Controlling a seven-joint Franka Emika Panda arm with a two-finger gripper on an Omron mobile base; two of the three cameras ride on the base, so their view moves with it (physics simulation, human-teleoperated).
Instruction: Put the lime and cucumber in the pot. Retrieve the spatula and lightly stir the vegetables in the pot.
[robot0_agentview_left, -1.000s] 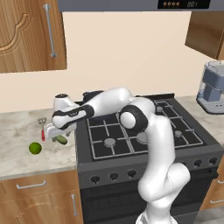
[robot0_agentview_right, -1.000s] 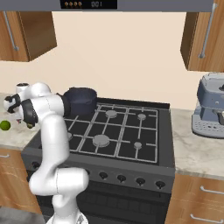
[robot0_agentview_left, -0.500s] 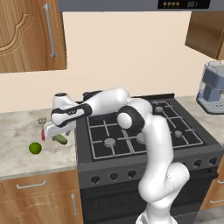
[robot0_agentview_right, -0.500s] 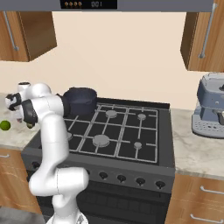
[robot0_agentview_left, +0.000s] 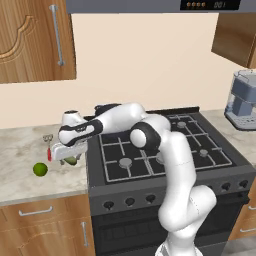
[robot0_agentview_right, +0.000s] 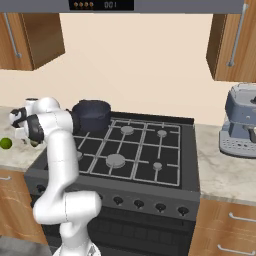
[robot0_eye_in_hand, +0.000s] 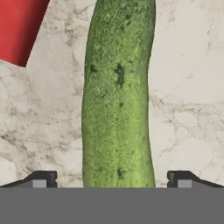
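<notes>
Dark-green bumpy cucumber (robot0_eye_in_hand: 118, 96) lying on marble counter (robot0_eye_in_hand: 188, 87) | tool (robot0_eye_in_hand: 111, 179) fingers apart, straddling it

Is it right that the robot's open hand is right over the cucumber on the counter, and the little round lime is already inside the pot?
Not quite. The lime is not in the pot; it lies on the counter left of the stove, as the left base view shows. The rest holds: the open gripper is right over the cucumber on the counter.
</notes>
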